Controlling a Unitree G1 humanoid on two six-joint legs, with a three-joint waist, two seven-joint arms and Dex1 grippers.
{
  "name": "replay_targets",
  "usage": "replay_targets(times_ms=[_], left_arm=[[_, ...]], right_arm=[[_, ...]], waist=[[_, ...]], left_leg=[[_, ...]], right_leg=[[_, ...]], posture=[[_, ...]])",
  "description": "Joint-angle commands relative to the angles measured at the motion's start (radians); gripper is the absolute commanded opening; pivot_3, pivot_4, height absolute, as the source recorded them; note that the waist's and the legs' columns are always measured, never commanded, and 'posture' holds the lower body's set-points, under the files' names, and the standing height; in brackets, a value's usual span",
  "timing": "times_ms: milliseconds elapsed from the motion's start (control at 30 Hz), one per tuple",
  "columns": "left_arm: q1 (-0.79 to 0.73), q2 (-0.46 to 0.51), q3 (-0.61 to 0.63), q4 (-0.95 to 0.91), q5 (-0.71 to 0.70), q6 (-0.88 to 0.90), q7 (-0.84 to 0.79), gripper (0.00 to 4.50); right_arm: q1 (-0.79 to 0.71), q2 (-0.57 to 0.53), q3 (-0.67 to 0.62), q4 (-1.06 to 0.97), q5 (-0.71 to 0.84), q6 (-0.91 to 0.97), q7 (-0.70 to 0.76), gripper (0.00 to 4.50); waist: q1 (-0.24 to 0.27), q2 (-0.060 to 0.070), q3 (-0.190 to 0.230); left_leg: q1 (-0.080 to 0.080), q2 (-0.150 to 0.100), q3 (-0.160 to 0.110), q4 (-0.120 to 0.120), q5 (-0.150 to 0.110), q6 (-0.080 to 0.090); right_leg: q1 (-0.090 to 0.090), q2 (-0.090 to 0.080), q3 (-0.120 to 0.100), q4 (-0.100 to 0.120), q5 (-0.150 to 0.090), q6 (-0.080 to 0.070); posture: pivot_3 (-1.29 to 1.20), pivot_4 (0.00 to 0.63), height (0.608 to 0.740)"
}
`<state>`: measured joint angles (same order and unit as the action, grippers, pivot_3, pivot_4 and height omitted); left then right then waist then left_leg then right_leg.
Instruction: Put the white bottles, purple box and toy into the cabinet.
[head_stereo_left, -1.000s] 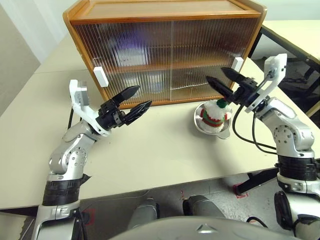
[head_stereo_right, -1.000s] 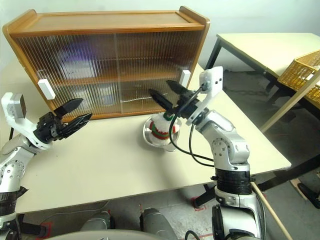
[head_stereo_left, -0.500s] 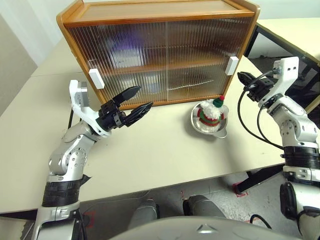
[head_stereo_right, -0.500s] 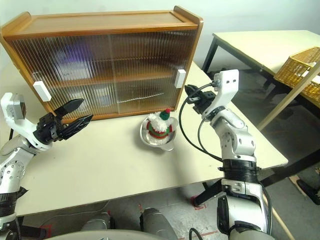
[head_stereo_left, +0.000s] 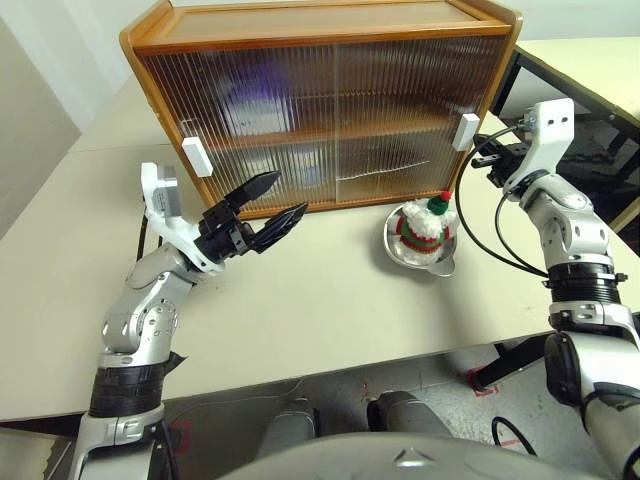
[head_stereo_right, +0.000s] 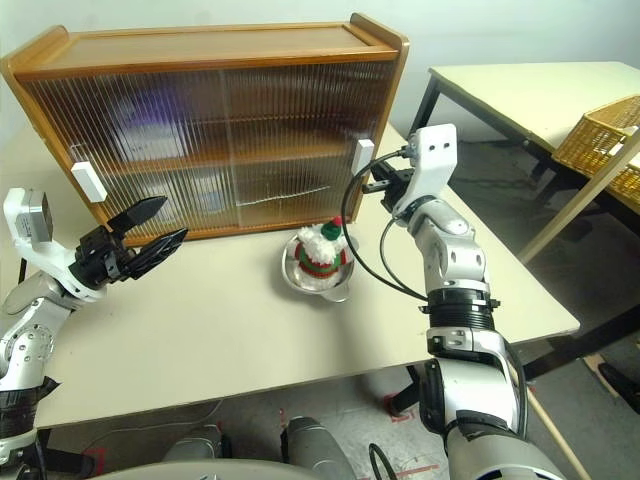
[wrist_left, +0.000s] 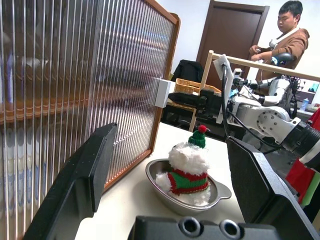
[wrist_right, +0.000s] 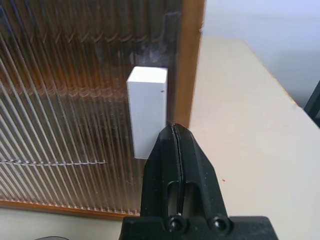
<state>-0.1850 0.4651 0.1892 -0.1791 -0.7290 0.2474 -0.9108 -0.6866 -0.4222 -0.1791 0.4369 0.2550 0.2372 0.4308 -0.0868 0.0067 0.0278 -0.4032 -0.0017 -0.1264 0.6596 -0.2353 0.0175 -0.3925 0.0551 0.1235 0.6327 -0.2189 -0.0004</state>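
Note:
The cabinet (head_stereo_left: 330, 20) stands at the back of the table with both ribbed doors shut. Behind the left door a purple blur (head_stereo_left: 250, 95) shows on the upper shelf and a pale blur (head_stereo_left: 295, 165) on the lower one; the purple box and white bottles cannot be made out through the ribbing. The toy (head_stereo_left: 425, 222) sits in a steel bowl (head_stereo_left: 440, 262) in front of the right door. My right gripper (head_stereo_left: 476, 157) is shut and empty, its tip just beside the right door's white handle (wrist_right: 146, 110). My left gripper (head_stereo_left: 290, 193) hovers open in front of the left door.
The left door's white handle (head_stereo_left: 196, 156) is above my left gripper. A second table with a wicker basket (head_stereo_right: 600, 140) stands to the right across a gap. A person (wrist_left: 285, 35) stands in the background. Bare tabletop (head_stereo_left: 320, 300) lies between my arms.
My right gripper has shut and swung from above the toy out to the right door's handle. The left arm has stayed where it was.

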Motion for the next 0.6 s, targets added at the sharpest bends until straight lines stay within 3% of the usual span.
replay_targets(times_ms=[33,600], left_arm=[[0.005,-0.001,-0.005,-0.017,0.017,-0.005,0.005,4.5],[0.003,-0.013,-0.014,-0.034,0.022,-0.005,0.032,4.5]], right_arm=[[-0.014,0.027,0.026,-0.024,-0.011,0.02,-0.007,0.03],[-0.069,0.157,0.09,-0.217,0.012,0.264,-0.058,0.03]], waist=[[0.0,0.0,0.0],[-0.002,0.001,-0.001]], left_leg=[[0.0,0.0,0.0,0.0,0.0,0.0],[0.0,0.003,0.0,0.0,0.0,0.0]], right_leg=[[0.0,0.0,0.0,0.0,0.0,0.0],[-0.001,0.002,-0.001,0.001,0.0,-0.003]], posture=[[-0.12,0.011,0.74],[-0.11,0.015,0.74]])
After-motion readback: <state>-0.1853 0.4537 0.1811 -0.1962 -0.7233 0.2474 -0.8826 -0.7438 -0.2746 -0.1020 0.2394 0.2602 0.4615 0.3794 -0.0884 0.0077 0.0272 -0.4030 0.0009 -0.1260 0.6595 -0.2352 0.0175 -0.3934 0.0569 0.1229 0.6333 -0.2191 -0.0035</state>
